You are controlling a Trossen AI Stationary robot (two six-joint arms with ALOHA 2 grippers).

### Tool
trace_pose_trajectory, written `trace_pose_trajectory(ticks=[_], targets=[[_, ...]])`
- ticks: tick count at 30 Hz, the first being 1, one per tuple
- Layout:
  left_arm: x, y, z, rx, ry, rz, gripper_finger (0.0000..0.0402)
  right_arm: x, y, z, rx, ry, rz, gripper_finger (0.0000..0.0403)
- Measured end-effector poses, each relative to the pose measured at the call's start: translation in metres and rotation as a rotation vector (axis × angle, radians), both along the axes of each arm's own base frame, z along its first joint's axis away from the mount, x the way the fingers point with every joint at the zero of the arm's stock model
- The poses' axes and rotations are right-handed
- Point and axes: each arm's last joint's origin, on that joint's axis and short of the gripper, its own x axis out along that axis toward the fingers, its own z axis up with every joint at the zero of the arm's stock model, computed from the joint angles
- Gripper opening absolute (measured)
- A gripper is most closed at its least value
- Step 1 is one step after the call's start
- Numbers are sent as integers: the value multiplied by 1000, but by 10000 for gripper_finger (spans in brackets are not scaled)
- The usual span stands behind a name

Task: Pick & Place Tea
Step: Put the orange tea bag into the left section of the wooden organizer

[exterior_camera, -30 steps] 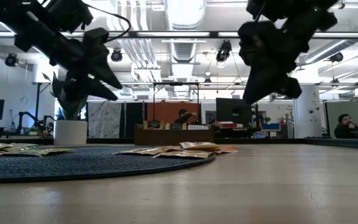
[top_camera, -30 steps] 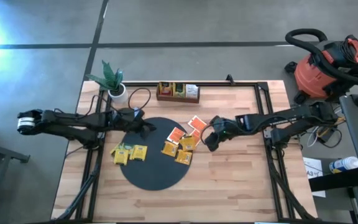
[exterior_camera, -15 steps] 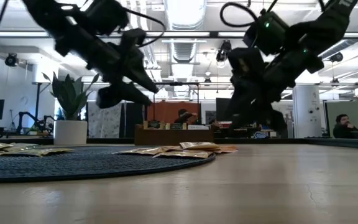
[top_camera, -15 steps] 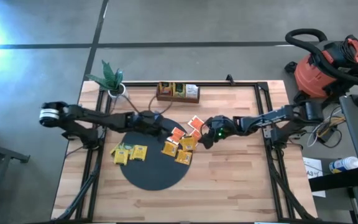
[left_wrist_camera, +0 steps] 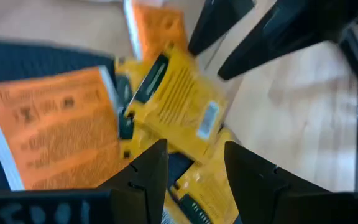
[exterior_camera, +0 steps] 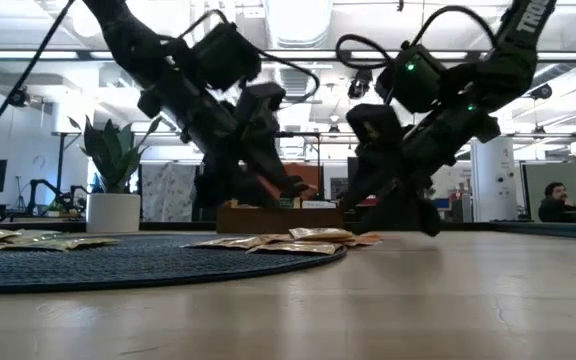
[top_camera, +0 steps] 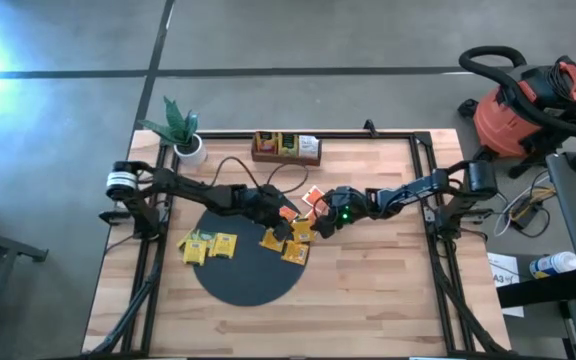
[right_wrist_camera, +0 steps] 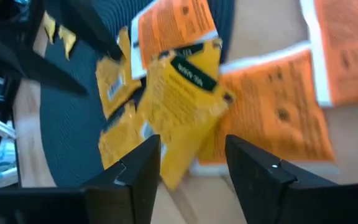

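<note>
High view, black round mat (top_camera: 248, 265): lies on the wooden table (top_camera: 368, 290); every place below is given relative to this mat.
High view, tea packets (top_camera: 286, 238): a mixed yellow and orange-red cluster at the mat's right edge, some on the mat, some spilling onto the wood beside it; more yellow ones (top_camera: 208, 245) at the mat's left edge.
High view, left claw (top_camera: 290, 222): over the right-edge cluster, reaching across the mat from the left.
High view, right claw (top_camera: 320, 224): just off the mat's right edge, beside the same cluster, close to the left claw.
High view, wooden tray (top_camera: 286, 148): beyond the mat's far edge, apart from it.
Low view, both claws: left claw (exterior_camera: 278, 180) and right claw (exterior_camera: 368, 195) hang just above the packets (exterior_camera: 298, 240) at the mat's right edge.
Left wrist view, left claw (left_wrist_camera: 194, 171): fingers spread, released, nothing between them; yellow packet (left_wrist_camera: 179, 102) and orange-red packet (left_wrist_camera: 55, 130) lie ahead.
Right wrist view, right claw (right_wrist_camera: 191, 165): fingers spread, released, empty; a yellow packet (right_wrist_camera: 185, 106) lies ahead, overlapping orange-red ones (right_wrist_camera: 272, 112) at the mat's edge.
</note>
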Motion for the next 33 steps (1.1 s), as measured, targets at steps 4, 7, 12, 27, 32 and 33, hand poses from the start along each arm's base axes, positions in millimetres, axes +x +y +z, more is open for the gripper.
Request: trace_pose_trajectory(ticks=[4,7,12,27,32,33], targets=[[8,-1,-10,-7,30,-3,153,10,-6,-4,-8,5,-2,178],[14,-1,-13,-14,31,1,153,17,-10,-6,-10,12,18,175],[17,0,-19,-12,42,8,153,28,-11,-4,10,-18,95,164],[16,0,-19,9,41,24,153,32,-12,3,34,-20,88,69],[18,0,-16,6,29,20,153,37,-14,8,33,-38,61,45],[18,0,-16,6,29,20,153,38,-14,10,32,-42,61,44]])
